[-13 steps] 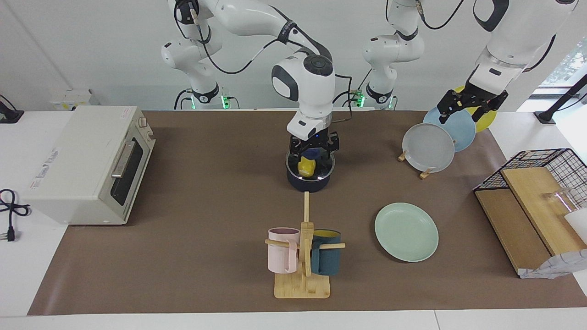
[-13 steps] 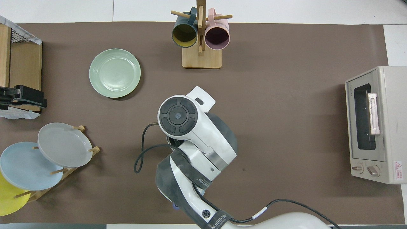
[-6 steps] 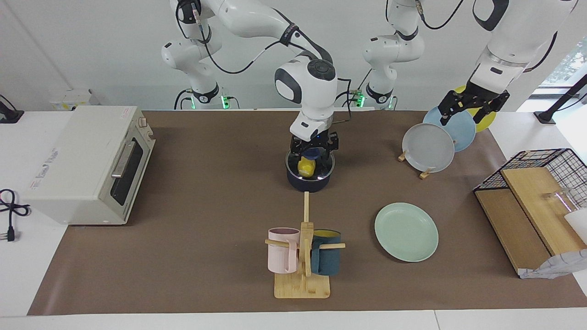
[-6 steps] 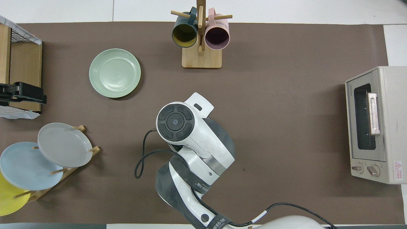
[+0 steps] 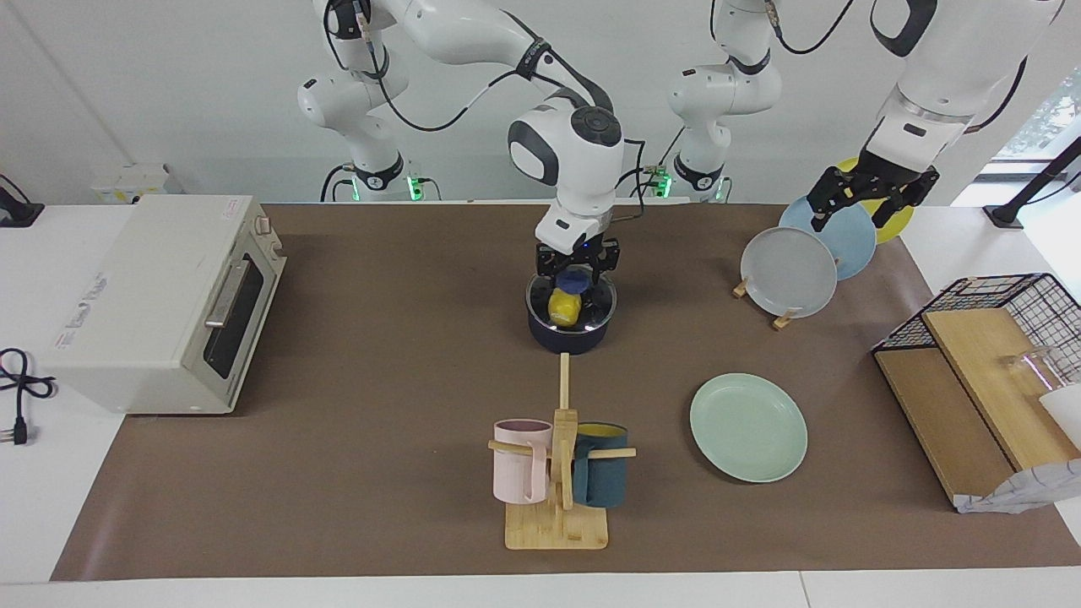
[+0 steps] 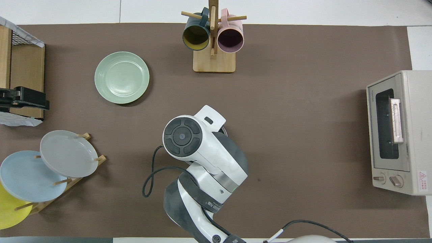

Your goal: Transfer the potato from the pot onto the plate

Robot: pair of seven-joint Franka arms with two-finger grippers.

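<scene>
The right pincer [image 5: 577, 283] hangs straight down over the pot [image 5: 570, 333], near the middle of the counter's robot-side edge. Its fingers [image 5: 598, 272] reach just to the pot's rim, and they stand on either side of the lid's knob, above the potato [image 5: 564, 306], which lies inside the pot. Whether the fingers are pressing the knob or merely flanking it I cannot tell. From overhead the right arm's wrist covers the pot almost wholly.

The left pincer [image 5: 861, 201] waits in the air by the plate rack [image 5: 784, 319] near the robot-side corner at the left arm's end. Its fingers are spread apart and grip nothing. The rack carries a grey plate [image 5: 788, 271], a light-blue plate [image 5: 836, 234] and a yellow plate [image 5: 897, 218], each leaning on edge.

Farther from the robots, the toaster oven [image 5: 160, 300] sits at the right arm's end of the counter [image 5: 380, 338], and the wire basket [image 5: 1005, 338] with wooden boards at the left arm's end.

Farther still, the plate [image 5: 748, 427] lies flat and bare, toward the left arm's end, well apart from the pot. Beside it, toward the middle of the counter's outer edge, the mug stand [image 5: 557, 507] carries a pink mug [image 5: 519, 460] and a dark teal mug [image 5: 601, 475].
</scene>
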